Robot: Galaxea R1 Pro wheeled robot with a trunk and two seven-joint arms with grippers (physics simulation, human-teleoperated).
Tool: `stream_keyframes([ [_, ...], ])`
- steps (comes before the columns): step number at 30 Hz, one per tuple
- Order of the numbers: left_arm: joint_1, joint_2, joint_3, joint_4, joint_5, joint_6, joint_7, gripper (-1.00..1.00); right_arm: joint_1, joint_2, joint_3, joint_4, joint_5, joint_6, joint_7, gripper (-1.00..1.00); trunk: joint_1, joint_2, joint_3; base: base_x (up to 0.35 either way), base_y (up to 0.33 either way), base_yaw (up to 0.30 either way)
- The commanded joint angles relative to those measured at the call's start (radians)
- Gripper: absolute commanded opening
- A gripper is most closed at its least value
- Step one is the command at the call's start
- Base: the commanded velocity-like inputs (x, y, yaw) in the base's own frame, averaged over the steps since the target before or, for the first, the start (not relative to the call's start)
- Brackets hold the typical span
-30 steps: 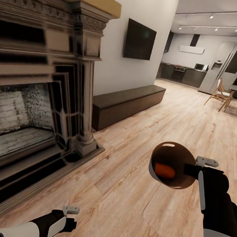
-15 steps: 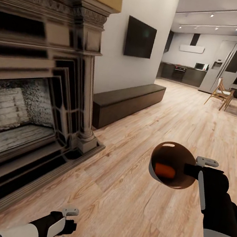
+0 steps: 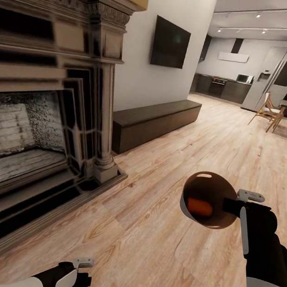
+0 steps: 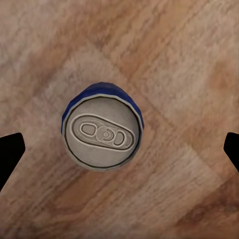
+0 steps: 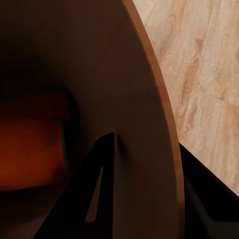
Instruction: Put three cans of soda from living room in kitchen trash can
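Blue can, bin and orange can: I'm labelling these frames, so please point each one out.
blue can (image 4: 103,132), left wrist view, on its silver lid.
bin (image 3: 218,185), head view, on its upper wall.
orange can (image 3: 199,206), head view, on its side, inside the bin.

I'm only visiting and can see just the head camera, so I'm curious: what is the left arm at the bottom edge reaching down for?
Observer: A dark blue soda can. It stands upright on the wood floor, and the left wrist camera looks straight down on its silver top.
Operator: Has the pincer got hold of it?
Observer: No. The left pincer is open, with its dark fingertips out at either side, apart from the can.
Operator: And how does the right arm carry that brown bin?
Observer: The right pincer is clamped on the bin at its wall, with one finger inside and one outside.
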Motion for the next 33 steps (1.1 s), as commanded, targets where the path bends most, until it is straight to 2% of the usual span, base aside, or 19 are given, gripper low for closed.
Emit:
stream_keyframes([
  [1, 0.0, 0.0, 0.0, 0.0, -0.001, -0.001, 0.0, 1.0, 0.0, 0.0, 0.0, 0.0, -0.005, 0.0, 0.004, -1.0, 0.0, 0.0, 0.0, 0.0, 0.0, 0.0],
  [9, 0.0, 0.001, -0.001, 0.0, -0.005, -0.037, 0.001, 1.0, 0.0, 0.0, 0.0, 0.001, -0.005, 0.0, 0.004, -1.0, 0.0, 0.0, 0.0, 0.0, 0.0, 0.0],
  [12, 0.0, 0.001, -0.001, 0.0, -0.007, -0.045, 0.001, 1.0, 0.0, 0.0, 0.0, 0.001, -0.005, 0.0, 0.004, -1.0, 0.001, -0.001, -0.011, 0.0, 0.0, 0.0],
  [15, 0.0, 0.014, -0.002, 0.0, -0.009, -0.055, 0.001, 1.0, 0.0, 0.0, 0.0, 0.001, -0.005, 0.0, 0.004, -1.0, 0.003, -0.001, -0.023, 0.0, 0.0, 0.0],
  [23, 0.0, 0.03, -0.002, 0.0, -0.01, -0.069, 0.001, 1.0, 0.0, -0.001, 0.0, 0.001, -0.005, 0.0, 0.004, -1.0, 0.003, -0.001, -0.023, 0.0, 0.0, 0.0],
  [26, 0.0, 0.042, -0.002, -0.001, -0.007, -0.071, 0.001, 1.0, 0.0, -0.001, 0.0, 0.001, -0.005, 0.0, 0.004, -1.0, 0.004, -0.002, -0.035, 0.0, 0.0, 0.0],
  [33, 0.0, 0.047, -0.003, -0.002, -0.009, -0.079, 0.001, 1.0, 0.0, -0.001, 0.0, 0.001, -0.005, 0.0, 0.004, -1.0, 0.007, -0.004, -0.058, 0.0, 0.0, 0.0],
])
